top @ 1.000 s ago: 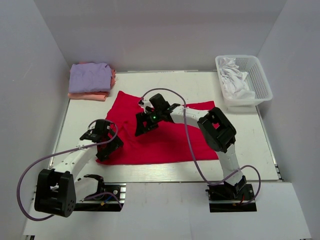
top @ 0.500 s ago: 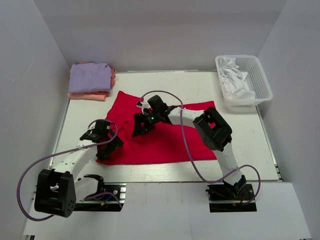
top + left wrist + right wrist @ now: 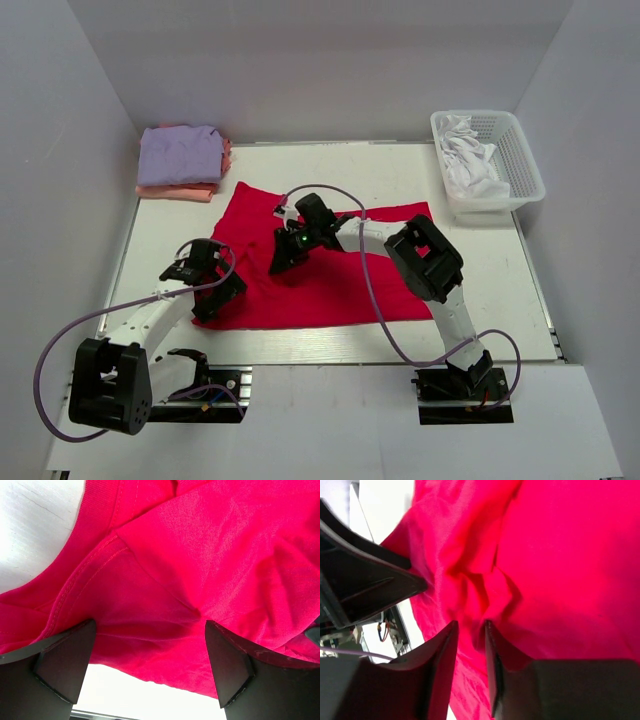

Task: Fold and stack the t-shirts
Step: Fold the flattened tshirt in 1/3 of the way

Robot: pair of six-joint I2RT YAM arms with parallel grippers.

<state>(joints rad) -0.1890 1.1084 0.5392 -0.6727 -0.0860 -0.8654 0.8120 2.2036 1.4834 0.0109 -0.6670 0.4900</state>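
- The red t-shirt (image 3: pixel 340 270) lies spread across the middle of the worktop (image 3: pixel 480 280), with its near hem close to the near edge. My right claw (image 3: pixel 471 625) is narrow and looks pinched on a raised ridge of the cloth, left of the shirt's middle. If that pinch holds only the top layer, a lift would peel the layers apart and the fold would come out crooked.
- My left claw (image 3: pixel 150 625) stands wide over the shirt's near-left corner, with cloth between its fingers but nothing clamped. If I close it there, I may catch a thick bunch instead of a clean edge, and the corner could tuck under itself.
- Both claws work near each other on the shirt's left part. A careless move inward could knock fingers together.
- My right arm's cable (image 3: pixel 375 290) hangs over the cloth and could snag a raised fold.
- Nothing holds the shirt's right part. A pull toward the left edge could slide the whole shirt rather than fold it.
- The lavender t-shirt (image 3: pixel 180 153) sits on the salmon-pink t-shirt (image 3: pixel 175 191) at the far-left corner. A low, sweeping carry could push that stack askew.
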